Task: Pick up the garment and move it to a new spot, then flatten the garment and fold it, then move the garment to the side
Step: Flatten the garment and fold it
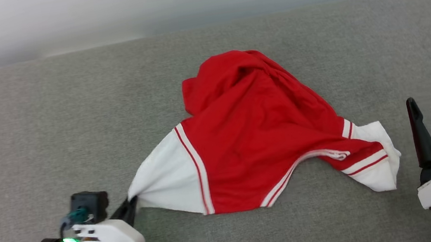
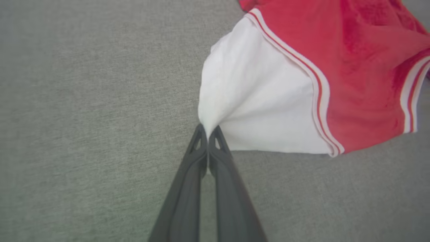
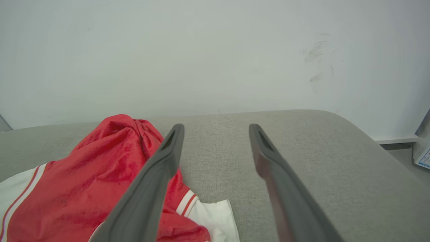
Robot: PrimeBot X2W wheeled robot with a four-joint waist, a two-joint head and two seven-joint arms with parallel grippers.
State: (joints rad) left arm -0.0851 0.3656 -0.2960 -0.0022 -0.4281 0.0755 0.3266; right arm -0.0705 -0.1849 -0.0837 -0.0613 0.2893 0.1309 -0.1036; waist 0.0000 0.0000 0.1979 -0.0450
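Left jaws pinch garment (image 2: 265, 101), right jaws apart

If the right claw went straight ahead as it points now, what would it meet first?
Likely just bare cushion, then the wall; the open right claw points clear of the shirt.

The garment (image 1: 250, 133) is bright red with 2 white sleeves, each seam edged in thin red-and-white stripes. The bench (image 1: 34, 132) is mottled grey weave. The left gripper (image 2: 208, 129) and right gripper (image 1: 428, 99) have dark grey fingers on white housings. The wall (image 1: 101, 11) is pale grey.
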